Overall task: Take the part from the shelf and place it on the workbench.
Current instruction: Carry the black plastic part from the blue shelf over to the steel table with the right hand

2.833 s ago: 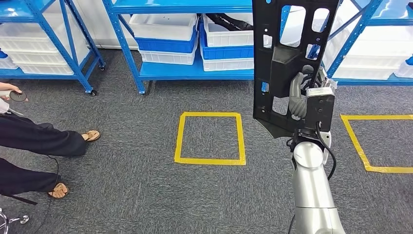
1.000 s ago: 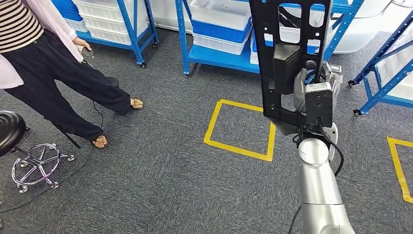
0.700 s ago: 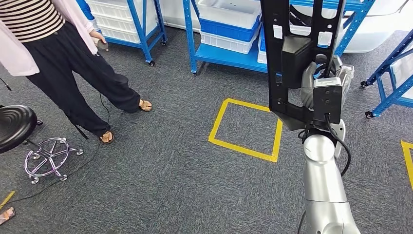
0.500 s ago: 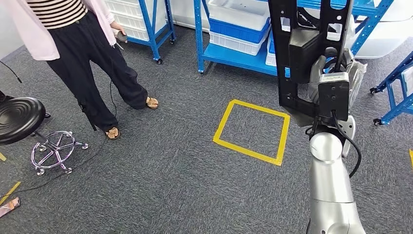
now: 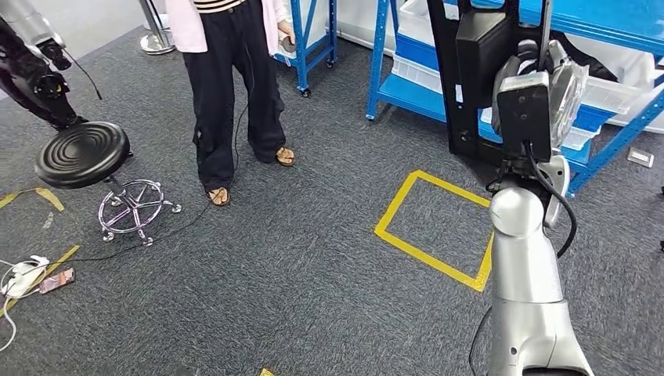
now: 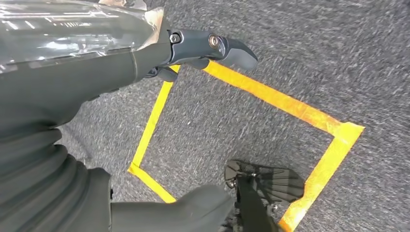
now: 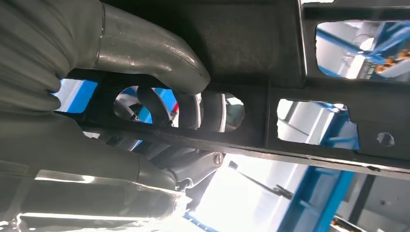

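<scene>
The part (image 5: 478, 78) is a long black plastic panel with several cut-outs. It stands upright at the upper right of the head view, in front of the blue shelf. My right hand (image 5: 550, 78) grips it from behind near its lower end, on a raised silver arm. In the right wrist view the thick grey thumb (image 7: 145, 53) wraps over a bar of the part (image 7: 290, 53) and the darker fingers reach through a cut-out. My left hand (image 6: 145, 63) hangs above the carpet, fingers apart, holding nothing.
A person in black trousers (image 5: 235, 86) stands at the upper middle beside a blue shelf (image 5: 407, 86) with white and blue bins. A black stool (image 5: 82, 153) on a chrome base stands at the left. Cables (image 5: 19, 274) lie near the left edge. A yellow tape square (image 5: 438, 227) marks the carpet.
The camera has turned left, so the whole scene has slid to the right. The person and the stool have come further into view. The part stays upright in my right hand.
</scene>
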Robot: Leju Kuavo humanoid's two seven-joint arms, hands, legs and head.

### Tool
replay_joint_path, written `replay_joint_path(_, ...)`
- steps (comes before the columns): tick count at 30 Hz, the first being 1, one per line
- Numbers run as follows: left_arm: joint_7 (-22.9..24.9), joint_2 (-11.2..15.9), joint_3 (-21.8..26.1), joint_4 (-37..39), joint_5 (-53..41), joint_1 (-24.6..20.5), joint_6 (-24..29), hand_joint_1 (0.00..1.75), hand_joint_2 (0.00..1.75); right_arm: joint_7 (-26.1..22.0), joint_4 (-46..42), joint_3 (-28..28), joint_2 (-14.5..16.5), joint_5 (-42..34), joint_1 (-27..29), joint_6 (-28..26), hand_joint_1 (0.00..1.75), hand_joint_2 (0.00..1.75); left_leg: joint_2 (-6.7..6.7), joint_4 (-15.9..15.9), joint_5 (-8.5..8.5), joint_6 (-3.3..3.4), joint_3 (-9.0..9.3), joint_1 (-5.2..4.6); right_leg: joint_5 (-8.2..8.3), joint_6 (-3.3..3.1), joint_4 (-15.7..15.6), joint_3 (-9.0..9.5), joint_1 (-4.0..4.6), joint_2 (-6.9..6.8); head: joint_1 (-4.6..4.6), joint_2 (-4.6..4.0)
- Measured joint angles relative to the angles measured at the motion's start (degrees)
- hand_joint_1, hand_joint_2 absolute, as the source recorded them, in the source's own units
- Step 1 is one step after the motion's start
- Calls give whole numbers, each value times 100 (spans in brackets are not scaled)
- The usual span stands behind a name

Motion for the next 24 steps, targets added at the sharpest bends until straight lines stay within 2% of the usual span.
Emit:
replay_joint_path(1, 12, 0, -2, 0, -22, -3, -12, 0, 175, 57, -9, 1, 7, 23, -59, 23, 175, 175, -58, 41, -4, -43, -47, 3, 47, -6, -178, 78, -14, 76, -4, -1)
replay_joint_path(2, 19, 0, -4, 0, -34, -1, -25, 0, 175, 101, -20, -1, 14, 37, -95, 44, 175, 175, -109, 59, 6, -81, -91, 7, 38, -40, -213, 89, -2, 105, -5, -1)
replay_joint_path(4, 27, -4, -7, 1, -40, 18, -38, 0, 175, 152, -42, -7, 37, 53, -128, 66, 175, 175, -175, 59, 31, -142, -144, 30, 65, -118, -213, 85, 16, 8, -15, 0)
replay_joint_path(5, 31, -9, -8, 3, -42, 28, -43, 0, 175, 162, -51, -10, 58, 58, -144, 70, 175, 175, -98, 103, 4, -168, -171, 30, 76, -153, -217, 88, 14, -35, -20, 1)
replay_joint_path(6, 32, -12, -9, 4, -45, 27, -46, 0, 175, 164, -64, -11, 81, 62, -163, 74, 175, 175, 37, 244, -78, -194, -238, 29, 83, -192, -224, 94, 7, -82, -43, 1)
replay_joint_path(8, 32, -19, -12, 5, -67, 7, -57, 0, 175, 168, -87, -13, 109, 74, -199, 78, 175, 175, 360, 855, -380, -239, -527, 25, 80, -250, -230, 105, 26, -182, -85, 0)
replay_joint_path(10, 39, -23, -25, 6, -138, -4, -69, 0, 175, 202, -108, -17, 106, 94, -213, 75, 175, 175, 466, 1549, -636, -255, -878, 36, 67, -279, -230, 109, 60, -302, -99, 0)
replay_joint_path(11, 57, -26, -38, 7, -192, -2, -73, 0, 175, 233, -130, -20, 103, 109, -213, 74, 175, 175, 475, 1681, -642, -247, -953, 36, 61, -288, -229, 111, 73, -362, -101, 1)
replay_joint_path(12, 80, -25, -60, 6, -257, 0, -74, 0, 175, 275, -174, -22, 99, 127, -213, 73, 175, 175, 481, 1585, -543, -226, -911, 33, 54, -297, -229, 116, 85, -420, -102, 1)
replay_joint_path(13, 103, -21, -85, 6, -317, 0, -74, 0, 175, 319, -228, -25, 94, 144, -220, 74, 175, 175, 512, 1284, -370, -192, -756, 25, 47, -305, -230, 126, 94, -475, -101, 1)
replay_joint_path(15, 104, -3, -141, 3, -385, -6, -80, 0, 175, 393, -361, -33, 81, 152, -264, 94, 175, 175, 704, 503, -75, -107, -344, -34, 29, -315, -233, 140, 126, -572, -99, 1)
replay_joint_path(16, 84, 7, -157, 2, -381, -10, -84, 0, 175, 414, -411, -38, 71, 130, -296, 113, 175, 175, 779, 254, -12, -75, -216, -70, 21, -310, -237, 144, 143, -614, -97, 1)
replay_joint_path(17, 62, 16, -167, 1, -361, -11, -86, 0, 175, 426, -447, -42, 62, 98, -325, 139, 175, 175, 818, 134, -6, -55, -162, -104, 13, -300, -245, 147, 159, -657, -95, 1)
replay_joint_path(19, 33, 34, -168, 0, -306, -1, -83, 0, 175, 433, -473, -49, 61, 35, -373, 183, 175, 175, 726, 81, 9, -21, -155, -124, 3, -268, -279, 168, 177, -738, -90, 1)
replay_joint_path(20, 32, 38, -167, 0, -274, 11, -77, 0, 175, 432, -474, -50, 68, 17, -395, 198, 175, 175, 677, 31, 35, 3, -131, -116, -21, -251, -264, 163, 175, -710, -85, 0)
replay_joint_path(21, 39, 41, -164, 0, -241, 19, -65, 0, 175, 428, -474, -50, 76, 5, -428, 210, 175, 175, 626, -22, 69, 39, -103, -101, -88, -249, -164, 121, 173, -624, -83, 0)
replay_joint_path(22, 52, 39, -157, 0, -198, 22, -53, 0, 175, 424, -473, -50, 83, -3, -467, 223, 175, 175, 572, -71, 101, 72, -76, -83, -201, -258, 51, 26, 172, -510, -77, -1)
replay_joint_path(24, 76, 25, -121, 0, -99, 24, -44, 0, 175, 413, -453, -47, 89, -13, -549, 247, 175, 175, 446, -96, 124, 103, -67, -70, -487, -303, 745, -304, 158, -313, -66, 0)
